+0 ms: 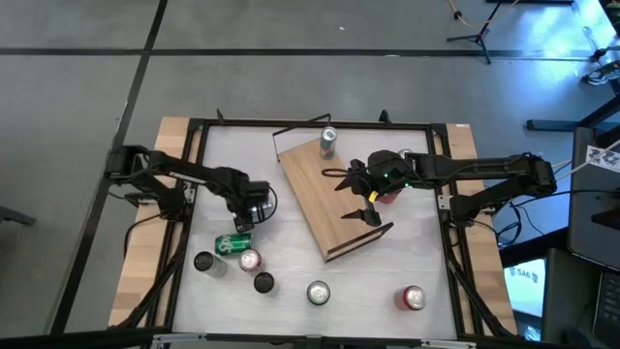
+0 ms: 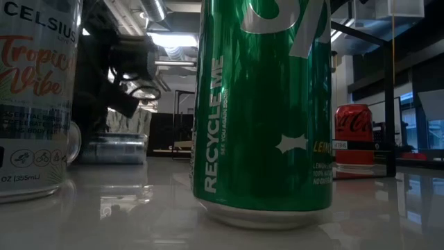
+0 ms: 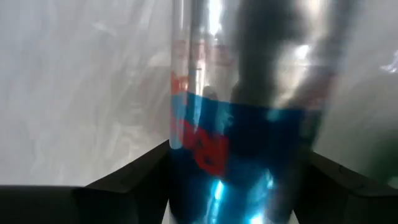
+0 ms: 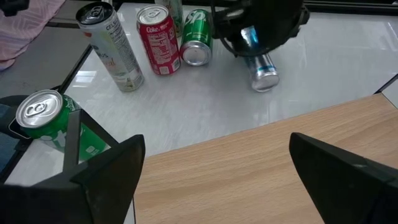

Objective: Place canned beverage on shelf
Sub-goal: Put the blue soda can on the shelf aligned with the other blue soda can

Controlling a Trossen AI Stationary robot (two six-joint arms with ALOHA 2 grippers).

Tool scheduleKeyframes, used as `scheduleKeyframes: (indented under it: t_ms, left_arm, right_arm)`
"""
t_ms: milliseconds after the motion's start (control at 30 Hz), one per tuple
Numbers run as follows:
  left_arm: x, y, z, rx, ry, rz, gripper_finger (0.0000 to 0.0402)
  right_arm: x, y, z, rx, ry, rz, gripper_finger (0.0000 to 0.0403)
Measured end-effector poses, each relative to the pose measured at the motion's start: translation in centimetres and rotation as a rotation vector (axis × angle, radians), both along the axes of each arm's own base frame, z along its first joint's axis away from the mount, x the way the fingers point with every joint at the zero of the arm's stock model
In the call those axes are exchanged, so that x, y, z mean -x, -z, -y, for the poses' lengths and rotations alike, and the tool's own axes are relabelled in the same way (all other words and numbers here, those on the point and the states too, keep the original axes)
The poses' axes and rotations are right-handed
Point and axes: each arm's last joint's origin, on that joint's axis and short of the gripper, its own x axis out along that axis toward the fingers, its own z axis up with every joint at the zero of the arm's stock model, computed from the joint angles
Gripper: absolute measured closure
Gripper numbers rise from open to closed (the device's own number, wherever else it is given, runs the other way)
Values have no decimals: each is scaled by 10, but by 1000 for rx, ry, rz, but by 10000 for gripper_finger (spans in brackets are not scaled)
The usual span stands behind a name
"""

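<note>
While the left gripper point(image 1: 250, 215) straddles a blue-and-silver can point(image 3: 249, 124) lying on the white table point(image 1: 291, 267), fingers point(image 3: 124, 186) either side of it, whether they clamp it I cannot tell. Right gripper point(image 1: 370, 202) hangs wide open and empty over the shelf point(image 1: 315, 199), which lies angled mid-table with a silver can point(image 1: 327, 142) at its far end.

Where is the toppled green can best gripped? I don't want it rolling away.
Grip the green can across its round wall at mid-length, coming straight down, a finger on each long side. It lies flat on the table, and the red can standing close beside it likely blocks a level approach.
</note>
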Motion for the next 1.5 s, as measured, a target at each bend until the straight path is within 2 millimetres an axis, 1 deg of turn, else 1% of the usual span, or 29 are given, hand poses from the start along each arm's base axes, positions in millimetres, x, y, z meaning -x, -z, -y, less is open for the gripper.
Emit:
scheduleKeyframes:
  t_ms: [167, 333, 700, 867, 1167, 1300, 1500]
  left_arm:
    - [-1, 3, 0, 10, 16, -19, 166]
    - [-4, -3, 0, 19, 18, -10, 188]
    - [-26, -38, -7, 154, 39, 77, 184]
    - [-38, -58, -13, 226, 48, 165, 184]
    - [-56, -97, -25, 397, 37, 342, 184]
    - [-59, -105, -27, 491, 36, 383, 184]
    - [-60, -108, -25, 613, 47, 418, 184]
  right_arm:
    - [0, 0, 0, 0, 0, 0, 10]
    - [0, 0, 0, 0, 0, 0, 10]
    - [0, 0, 0, -2, 2, 0, 10]
    - [0, 0, 0, -3, 3, 4, 10]
    - [-6, -10, 1, 23, 11, 130, 10]
    - [-9, -15, 2, 70, 16, 196, 10]
    - [-11, -20, 2, 159, -13, 266, 10]
